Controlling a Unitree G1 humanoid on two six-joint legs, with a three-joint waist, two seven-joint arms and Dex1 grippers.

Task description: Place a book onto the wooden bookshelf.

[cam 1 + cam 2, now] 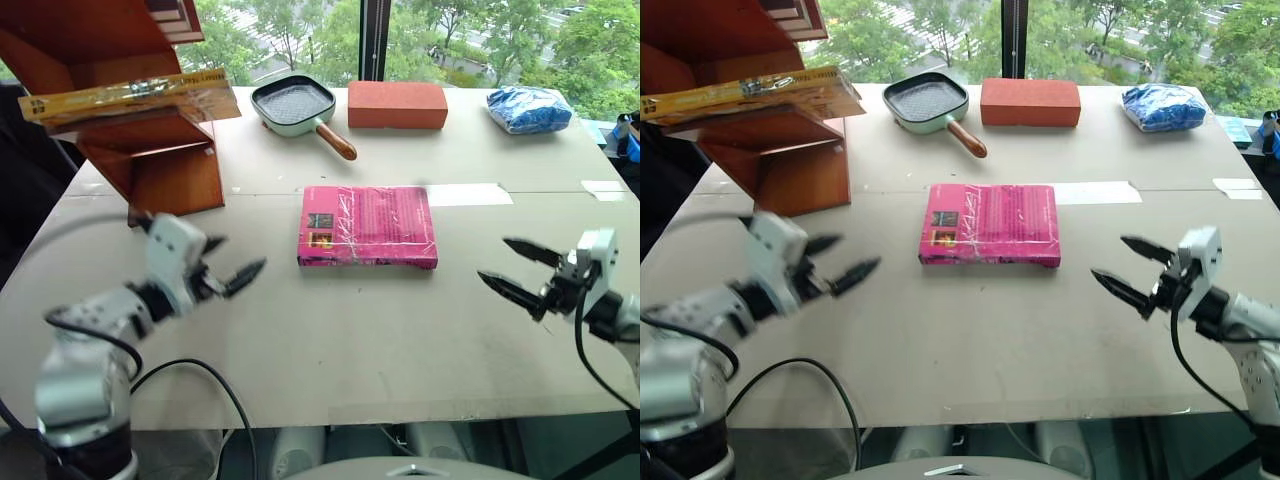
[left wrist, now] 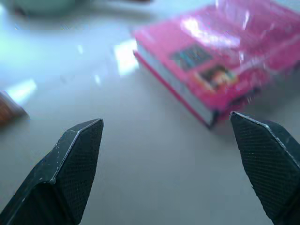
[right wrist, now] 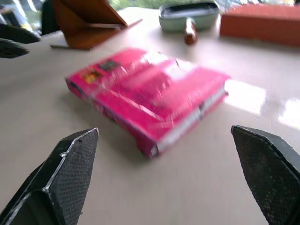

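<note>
The yellow-orange book lies flat on a slanted board of the wooden bookshelf at the table's far left, its near end sticking out over the edge. My left gripper hovers open above the table, in front of the shelf and well below the book, with nothing between its fingers. My right gripper is open too, low over the table's right side, pointing toward the middle. Both wrist views look at a pink book.
The pink book lies flat at mid-table between the two grippers. Along the far edge are a green frying pan, a red brick block and a blue bag. White tape marks the table.
</note>
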